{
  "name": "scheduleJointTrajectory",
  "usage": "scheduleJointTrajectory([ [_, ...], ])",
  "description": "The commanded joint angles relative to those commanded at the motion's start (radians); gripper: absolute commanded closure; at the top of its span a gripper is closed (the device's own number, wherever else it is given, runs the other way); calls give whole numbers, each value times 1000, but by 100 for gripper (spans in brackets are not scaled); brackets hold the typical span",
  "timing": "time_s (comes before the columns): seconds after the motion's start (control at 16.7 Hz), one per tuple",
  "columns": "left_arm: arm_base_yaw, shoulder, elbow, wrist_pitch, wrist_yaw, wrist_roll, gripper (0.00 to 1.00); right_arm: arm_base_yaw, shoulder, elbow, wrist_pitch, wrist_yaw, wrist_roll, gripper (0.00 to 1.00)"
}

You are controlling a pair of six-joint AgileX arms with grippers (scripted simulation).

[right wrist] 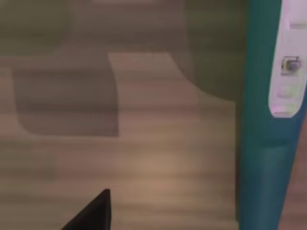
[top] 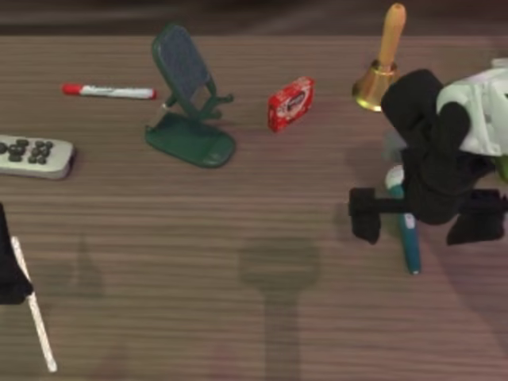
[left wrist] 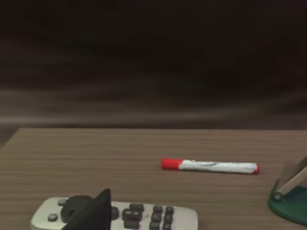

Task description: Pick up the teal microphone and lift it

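Note:
The teal microphone (top: 410, 242) lies flat at the table's right side, its silvery head (top: 394, 178) pointing toward the far edge and partly hidden under my right arm. My right gripper (top: 421, 221) hovers low over the handle, open wide, with one finger (top: 365, 216) to the left of the handle and the other to its right. Neither finger touches it. The right wrist view shows the teal handle (right wrist: 261, 153) with its white switch patch (right wrist: 288, 72) close up, and one dark fingertip (right wrist: 96, 213) well apart from it. My left gripper (top: 9, 274) is parked at the left edge, open.
A brass bell (top: 383, 67) with a wooden handle stands just behind my right arm. A red box (top: 290, 103), a dark green phone stand (top: 190, 119), a red-capped white marker (top: 111, 91) and a grey remote (top: 36, 156) lie farther left.

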Motion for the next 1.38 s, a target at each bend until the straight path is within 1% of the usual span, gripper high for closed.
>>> scheduleJointTrajectory([
  [0.24,0,0,0,0,0,0,0,-4,99,-64,166,0,-2,0],
  [0.54,0,0,0,0,0,0,0,-4,119,-76,192,1,-3,0],
  [1.32,0,0,0,0,0,0,0,-4,119,-76,192,1,-3,98],
  [1.38,0,0,0,0,0,0,0,-4,119,-76,192,1,-3,100],
])
